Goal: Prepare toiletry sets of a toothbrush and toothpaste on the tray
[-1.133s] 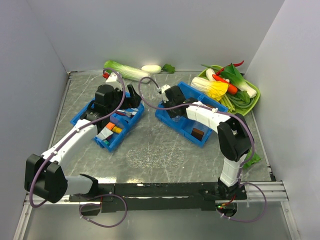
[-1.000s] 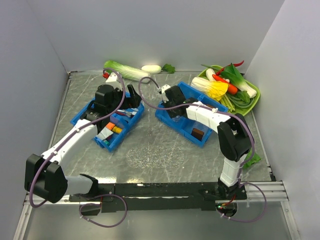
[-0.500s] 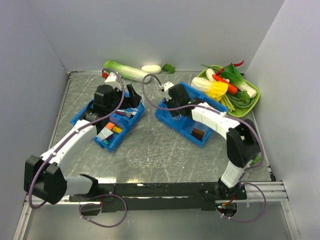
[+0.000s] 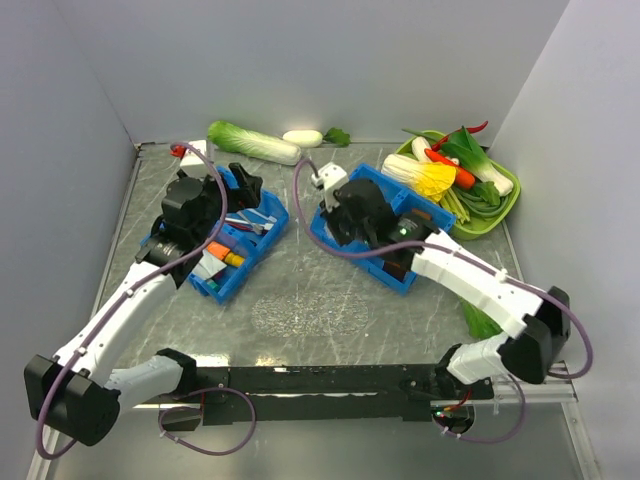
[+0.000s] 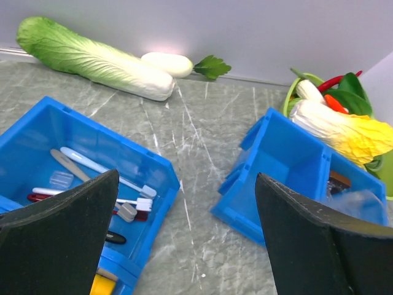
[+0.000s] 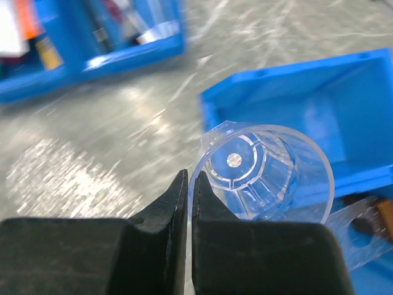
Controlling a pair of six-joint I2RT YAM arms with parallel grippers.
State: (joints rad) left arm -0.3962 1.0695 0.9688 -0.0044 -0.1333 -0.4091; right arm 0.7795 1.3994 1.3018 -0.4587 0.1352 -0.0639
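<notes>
The clear oval tray (image 4: 310,312) lies on the table between the arms' bases and the two blue bins. Several pale toothbrushes (image 5: 101,167) lie in the left bin (image 4: 236,281), with coloured toothpaste tubes (image 4: 226,258) at its near end. My left gripper (image 5: 186,184) hangs open over that bin's right edge, holding nothing. My right gripper (image 6: 188,179) is shut on the rim of a clear plastic cup (image 6: 264,172), held above the right bin (image 6: 344,98).
A green tray of vegetables (image 4: 503,203) stands at the back right. A napa cabbage (image 4: 252,141) and a white vegetable (image 4: 302,137) lie along the back wall. A brown item (image 4: 398,266) sits in the right bin. A green leaf (image 4: 480,320) lies by the right arm.
My right arm has swung its elbow out to the right and lifted the clear cup above the right bin. My left arm has pulled back to the left, still open.
</notes>
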